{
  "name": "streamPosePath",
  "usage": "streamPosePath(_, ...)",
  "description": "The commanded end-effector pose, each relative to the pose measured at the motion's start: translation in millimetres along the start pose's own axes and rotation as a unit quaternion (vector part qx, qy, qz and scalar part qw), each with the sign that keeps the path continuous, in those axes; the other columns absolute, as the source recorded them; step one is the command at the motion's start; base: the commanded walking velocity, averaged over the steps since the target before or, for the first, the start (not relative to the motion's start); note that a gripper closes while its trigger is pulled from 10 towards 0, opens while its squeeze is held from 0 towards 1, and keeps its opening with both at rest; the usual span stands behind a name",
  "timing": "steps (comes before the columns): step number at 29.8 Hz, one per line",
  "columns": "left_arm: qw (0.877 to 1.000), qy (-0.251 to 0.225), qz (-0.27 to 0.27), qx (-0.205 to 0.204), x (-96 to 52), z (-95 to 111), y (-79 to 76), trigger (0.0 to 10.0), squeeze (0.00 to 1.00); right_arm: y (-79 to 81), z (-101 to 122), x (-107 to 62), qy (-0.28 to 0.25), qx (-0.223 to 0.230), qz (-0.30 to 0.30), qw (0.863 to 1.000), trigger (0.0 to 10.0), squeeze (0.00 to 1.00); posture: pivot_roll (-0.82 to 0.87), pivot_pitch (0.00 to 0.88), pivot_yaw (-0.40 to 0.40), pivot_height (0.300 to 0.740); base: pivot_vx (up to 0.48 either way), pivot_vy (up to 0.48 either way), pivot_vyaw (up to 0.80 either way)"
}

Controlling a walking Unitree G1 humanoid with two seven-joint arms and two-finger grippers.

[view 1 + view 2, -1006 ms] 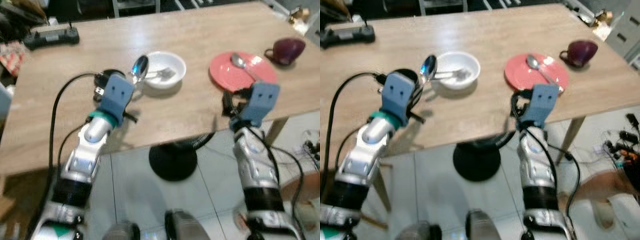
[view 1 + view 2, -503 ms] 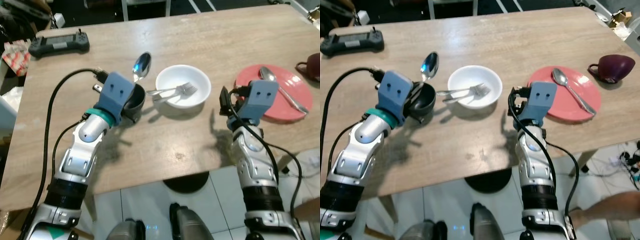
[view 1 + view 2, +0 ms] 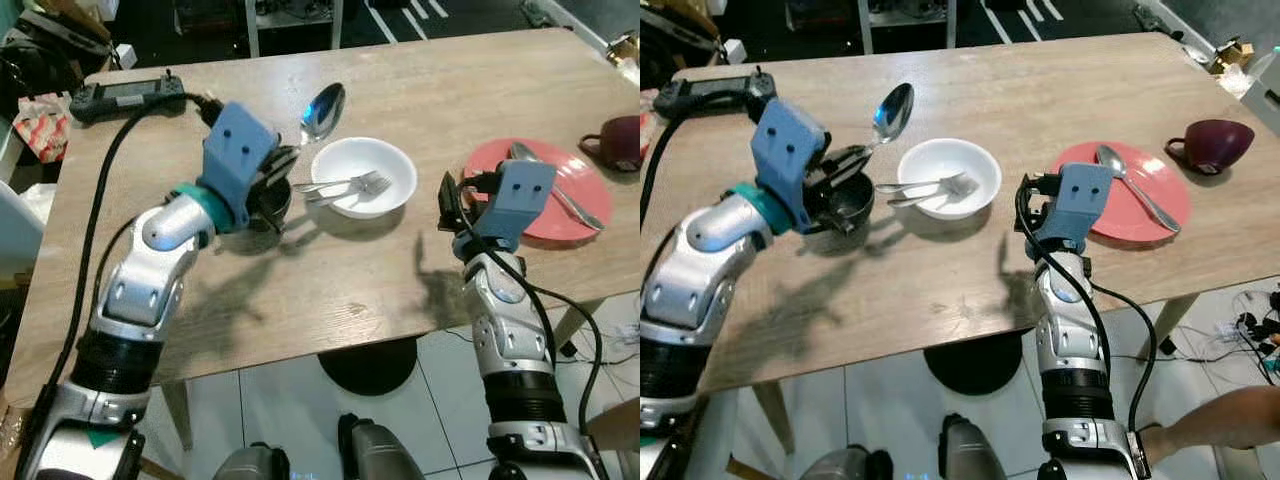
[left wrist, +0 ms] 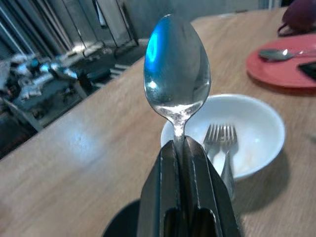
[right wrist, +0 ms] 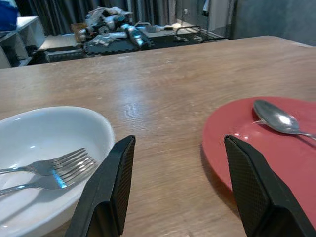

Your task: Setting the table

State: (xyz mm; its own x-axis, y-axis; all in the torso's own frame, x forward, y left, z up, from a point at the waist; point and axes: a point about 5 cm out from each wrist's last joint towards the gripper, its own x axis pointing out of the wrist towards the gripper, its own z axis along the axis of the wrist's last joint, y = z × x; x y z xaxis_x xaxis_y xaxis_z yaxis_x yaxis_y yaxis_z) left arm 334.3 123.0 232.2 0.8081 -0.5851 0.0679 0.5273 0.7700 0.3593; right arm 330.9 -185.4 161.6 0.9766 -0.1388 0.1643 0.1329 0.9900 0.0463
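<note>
- Silver spoon (image 3: 322, 110) is pinched by its handle in the left gripper (image 4: 183, 148), bowl end up, held above the table between the small black cup (image 3: 845, 203) and the white bowl (image 3: 364, 176).
- White bowl holds two forks (image 3: 930, 186); the red plate (image 3: 1127, 193) to its right carries a second spoon (image 3: 1134, 187), with a dark red mug (image 3: 1212, 144) just beyond it.
- Right gripper (image 5: 177, 185) hovers low over the wooden table (image 3: 330, 270) between white bowl and red plate, fingers spread, holding nothing.
- Black controller (image 3: 125, 93) lies at the far left corner of the table.
- Step, as I judge it: carrying the spoon to its place. Next move calls for lowering it flat beside a bowl, then letting go without knocking the black cup.
- Versus half a second ago: the left arm has lifted and swung the spoon higher and toward the white bowl; right arm barely changed; camera view shifted slightly.
</note>
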Motion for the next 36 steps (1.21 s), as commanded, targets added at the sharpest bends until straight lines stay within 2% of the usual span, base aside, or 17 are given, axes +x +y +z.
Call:
streamPosePath(1,1.0,0.027,0.008,-0.008,3.3,-7,13.2,10.0,0.0,-0.7,1,-1.3,-0.001,-0.003,-0.001,1.0,10.0,0.0,-0.1,0.078,0.054,0.74,0.0,0.0,0.0)
streamPosePath(5,0.999,0.052,-0.006,-0.01,14.4,-11,28.4,10.0,0.0,4.1,15,-0.7,-0.025,-0.009,0.007,1.0,10.0,0.0,-0.11,0.085,0.058,0.74,0.0,0.0,0.0)
streamPosePath(8,0.997,0.073,-0.035,-0.006,25.2,-11,42.7,10.0,0.0,10.3,48,-1.5,-0.082,-0.005,0.018,0.996,10.0,0.0,-0.15,0.11,0.087,0.74,0.0,0.0,0.0)
streamPosePath(9,0.997,0.073,-0.035,-0.006,25.2,-11,42.7,10.0,0.0,10.3,48,-1.5,-0.082,-0.005,0.018,0.996,10.0,0.0,-0.15,0.11,0.087,0.74,0.0,0.0,0.0)
streamPosePath(10,0.995,0.081,-0.051,-0.006,29.1,-9,48.1,10.0,0.0,12.0,62,-3.6,-0.105,0.0,0.025,0.994,10.0,0.0,-0.15,0.116,0.095,0.74,0.0,0.0,0.0)
streamPosePath(12,0.994,0.087,-0.069,-0.002,32.0,-6,50.7,10.0,0.0,13.5,73,-6.8,-0.12,0.007,0.031,0.992,10.0,0.0,-0.16,0.123,0.108,0.74,0.0,0.0,0.0)
streamPosePath(15,0.993,0.088,-0.082,0.001,33.6,-5,50.5,10.0,0.0,14.6,77,-8.5,-0.126,0.01,0.036,0.991,10.0,0.0,-0.16,0.125,0.11,0.74,0.0,0.0,0.0)
streamPosePath(17,0.99,0.075,-0.115,0.007,38.7,1,43.0,10.0,0.0,17.7,80,-13.5,-0.133,0.013,0.044,0.99,10.0,0.0,-0.17,0.137,0.127,0.74,0.0,0.0,0.0)
streamPosePath(18,0.99,0.075,-0.115,0.007,38.7,1,43.0,10.0,0.0,17.7,80,-13.5,-0.133,0.013,0.044,0.99,10.0,0.0,-0.17,0.137,0.127,0.74,0.0,0.0,0.0)
streamPosePath(20,0.987,0.052,-0.153,0.016,44.1,8,31.1,10.0,0.0,20.5,81,-17.6,-0.133,0.013,0.049,0.99,10.0,0.0,-0.17,0.141,0.129,0.74,0.0,0.0,0.0)
streamPosePath(21,0.987,0.052,-0.153,0.016,44.1,8,31.1,10.0,0.0,20.5,81,-17.6,-0.133,0.013,0.049,0.99,10.0,0.0,-0.17,0.141,0.129,0.74,0.0,0.0,0.0)
streamPosePath(23,0.983,0.031,-0.178,0.025,47.5,13,18.1,10.0,0.0,22.6,78,-20.2,-0.126,0.014,0.051,0.991,10.0,0.0,-0.17,0.146,0.126,0.74,0.0,0.0,0.0)
streamPosePath(27,0.981,0.023,-0.193,0.029,54.7,14,6.9,10.0,0.0,25.6,76,-22.2,-0.116,0.015,0.055,0.992,10.0,0.0,-0.17,0.146,0.121,0.74,0.0,0.0,0.0)
streamPosePath(30,0.979,0.026,-0.2,0.02,68.9,16,-2.3,10.0,0.0,29.0,76,-22.5,-0.109,0.015,0.062,0.992,10.0,0.0,-0.17,0.14,0.12,0.74,0.0,0.0,0.0)
streamPosePath(34,0.979,0.029,-0.202,0.018,72.7,17,-4.5,10.0,0.0,29.5,77,-22.0,-0.109,0.015,0.063,0.992,10.0,0.0,-0.17,0.139,0.122,0.74,0.0,0.0,0.0)
streamPosePath(35,0.979,0.035,-0.198,0.017,76.6,17,-5.5,10.0,0.11,29.6,77,-21.5,-0.109,0.015,0.063,0.992,10.0,0.0,-0.17,0.136,0.125,0.74,0.0,0.0,0.0)
streamPosePath(36,0.979,0.035,-0.198,0.017,76.6,17,-5.5,10.0,0.11,29.6,77,-21.5,-0.109,0.015,0.063,0.992,10.0,0.0,-0.17,0.136,0.125,0.74,0.0,0.0,0.0)
